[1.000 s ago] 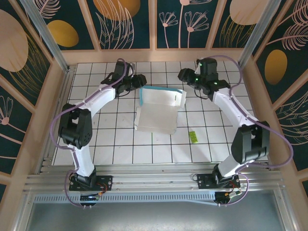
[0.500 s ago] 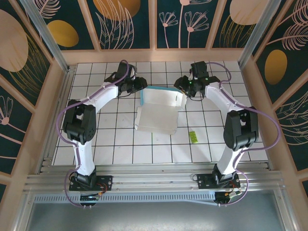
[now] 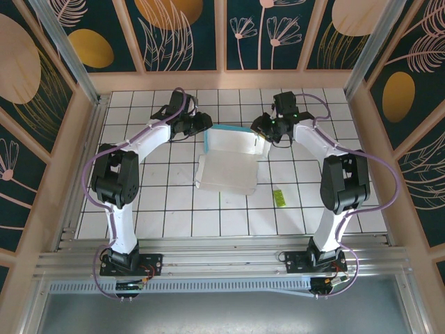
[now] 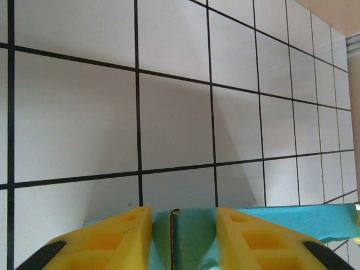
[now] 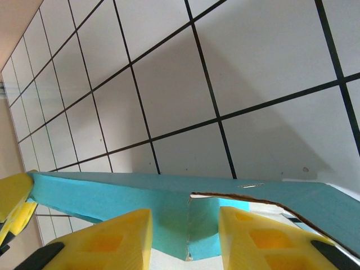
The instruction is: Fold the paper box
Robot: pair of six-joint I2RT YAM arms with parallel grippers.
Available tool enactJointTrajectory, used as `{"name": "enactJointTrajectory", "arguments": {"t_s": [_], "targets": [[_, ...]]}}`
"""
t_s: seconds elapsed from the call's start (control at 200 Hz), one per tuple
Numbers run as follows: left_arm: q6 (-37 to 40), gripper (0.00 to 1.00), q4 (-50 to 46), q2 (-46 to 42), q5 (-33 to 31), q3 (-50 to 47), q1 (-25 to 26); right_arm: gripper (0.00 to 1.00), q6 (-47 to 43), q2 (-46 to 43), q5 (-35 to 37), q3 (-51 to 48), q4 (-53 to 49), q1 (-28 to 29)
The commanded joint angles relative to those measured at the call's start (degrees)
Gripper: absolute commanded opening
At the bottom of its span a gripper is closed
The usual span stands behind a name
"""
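Claws narrowly parted: left claw [image 4: 183,214] straddles 1 end of paper box [image 3: 226,167] teal far wall, right claw [image 5: 184,214] other end.

On my feed I see a white tiled surface [image 3: 174,216] crossed by thin black grid lines, evenly lit, with only soft grey shadows on it. A pale wooden rim [image 3: 222,81] boxes it in at the far edge and both sides. Above the rim rise wall panels [image 3: 292,35] in dark teal, painted with gold ovals and pale line-drawn flowers and leaves, split by light wooden battens. Slanted aluminium posts [image 3: 62,49] stand at the two far corners. Along the near edge runs a ribbed aluminium rail [image 3: 222,261], with a grey sheet [image 3: 222,313] below it.
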State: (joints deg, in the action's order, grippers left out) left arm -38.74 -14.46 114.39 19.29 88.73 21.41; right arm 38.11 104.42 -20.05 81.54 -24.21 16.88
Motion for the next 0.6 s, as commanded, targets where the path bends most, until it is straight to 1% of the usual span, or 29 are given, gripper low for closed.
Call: {"name": "enactJointTrajectory", "arguments": {"t_s": [0.0, 0.13, 0.185, 0.45, 0.591], "targets": [[-1.06, 0.33, -1.81, -0.32, 1.63, -2.42, -0.05, 0.36, 0.97, 0.18, -0.78, -1.64, 2.00, 0.34], [-1.23, 0.32, -1.15, -1.22, 2.00, -4.44, -0.05, 0.34, 1.35, -0.02, -0.69, -2.98, 3.22, 0.52], [-1.66, 0.32, -0.31, -1.76, 2.77, -5.71, -0.05, 0.31, 1.36, -0.17, -0.86, -3.65, 3.93, 0.69], [-5.49, 0.29, 6.31, -5.66, 8.40, -13.59, -0.05, 0.29, 1.58, -1.59, 1.05, -6.32, 5.05, 1.81], [-7.03, 0.28, 9.45, -7.08, 8.76, -17.33, -0.05, 0.27, 0.92, -2.31, 3.20, -7.77, 5.06, 2.95]]}}
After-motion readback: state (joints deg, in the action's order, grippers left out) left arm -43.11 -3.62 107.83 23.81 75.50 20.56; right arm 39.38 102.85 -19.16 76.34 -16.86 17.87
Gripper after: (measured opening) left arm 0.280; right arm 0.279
